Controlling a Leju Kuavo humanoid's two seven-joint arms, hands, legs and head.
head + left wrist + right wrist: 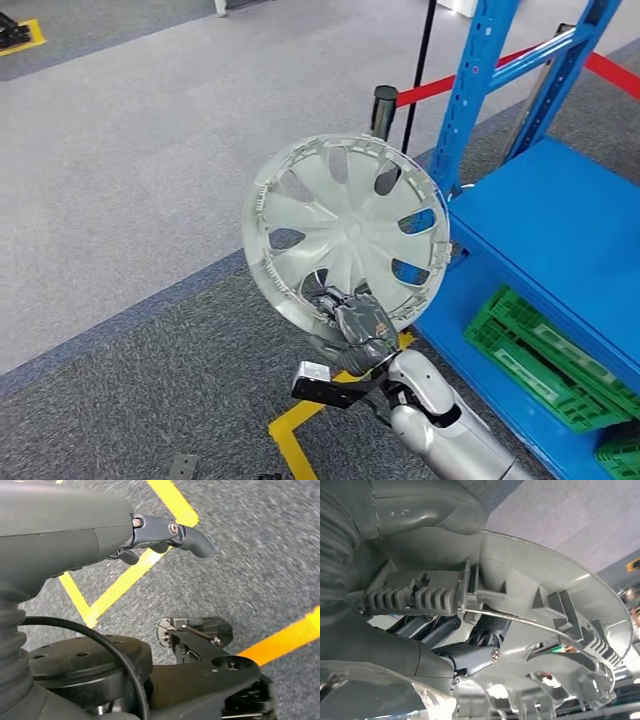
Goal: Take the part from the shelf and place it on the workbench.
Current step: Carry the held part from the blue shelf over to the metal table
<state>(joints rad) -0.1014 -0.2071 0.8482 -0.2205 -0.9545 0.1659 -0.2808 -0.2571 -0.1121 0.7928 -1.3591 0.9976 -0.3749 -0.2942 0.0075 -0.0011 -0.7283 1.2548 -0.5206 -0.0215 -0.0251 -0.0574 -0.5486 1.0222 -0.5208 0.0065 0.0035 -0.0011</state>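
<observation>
The part is a silver plastic wheel cover (347, 225) with spoke-shaped openings, held up in the air to the left of the blue shelf (558, 220), tilted with its face toward me. My right hand (358, 330) grips its lower rim from below. In the right wrist view the ribbed back of the wheel cover (546, 580) lies across my right hand (433, 645), whose dark fingers (471, 657) pass under the rim and its wire ring. My left hand (75, 530) hangs over the floor holding nothing, one finger stretched out.
Green folded crates (551, 365) lie on the shelf's lower level. A black post (383, 105) with a red belt (468, 80) stands behind the wheel cover. Yellow tape (290, 435) marks the grey carpet below my right arm. Open floor stretches to the left.
</observation>
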